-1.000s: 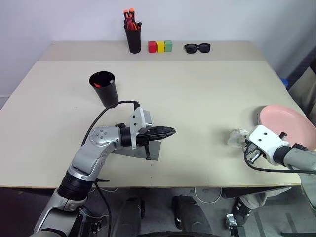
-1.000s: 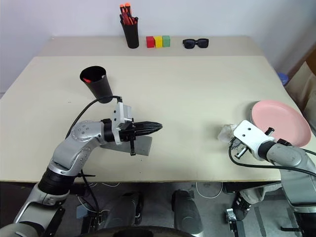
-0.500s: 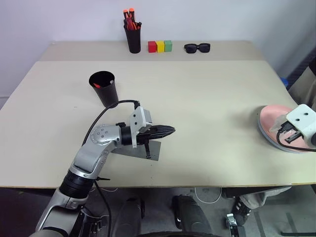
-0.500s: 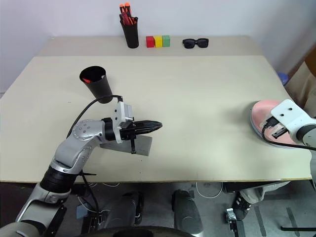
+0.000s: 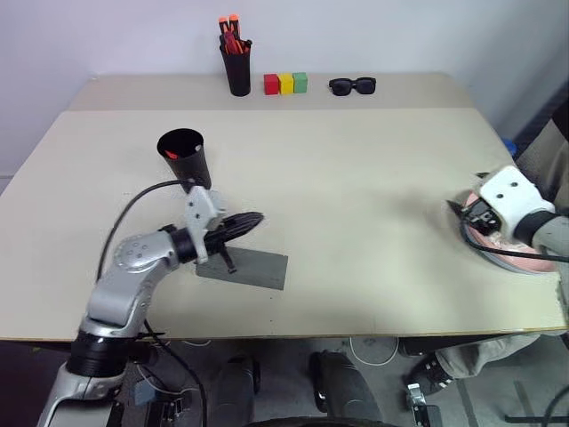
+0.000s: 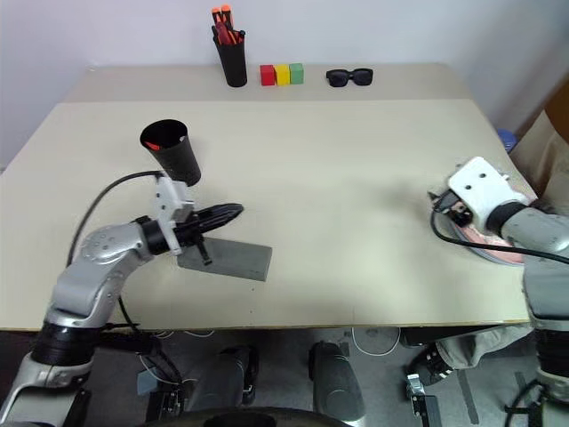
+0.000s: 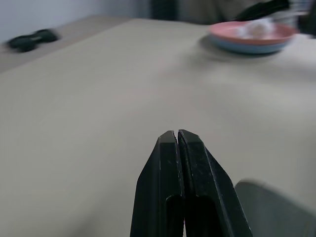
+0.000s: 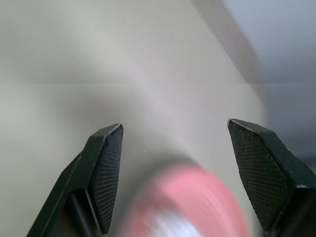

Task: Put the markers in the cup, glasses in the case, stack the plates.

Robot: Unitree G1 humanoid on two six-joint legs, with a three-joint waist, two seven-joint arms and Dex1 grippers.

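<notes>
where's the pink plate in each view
Left eye view: the round salmon pink plate sits at the right edge, partly behind the right gripper's white wrist.
Right eye view: the same, at the right edge.
Left wrist view: upper right, stacked on a light blue plate.
Right wrist view: a blurred pink shape low between the open fingers.
Shared landmark: the chunky black sunglasses at the table's far edge.

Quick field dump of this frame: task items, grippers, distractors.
cup: upright, left side of table, red marker inside
case: closed, flat, near front edge
plates: pink on blue, stacked, right edge
left gripper: shut, empty, above the case's rear edge
right gripper: open, empty, over the plates
pen holder: far edge
blocks: red, yellow, green
sunglasses: far edge
</notes>
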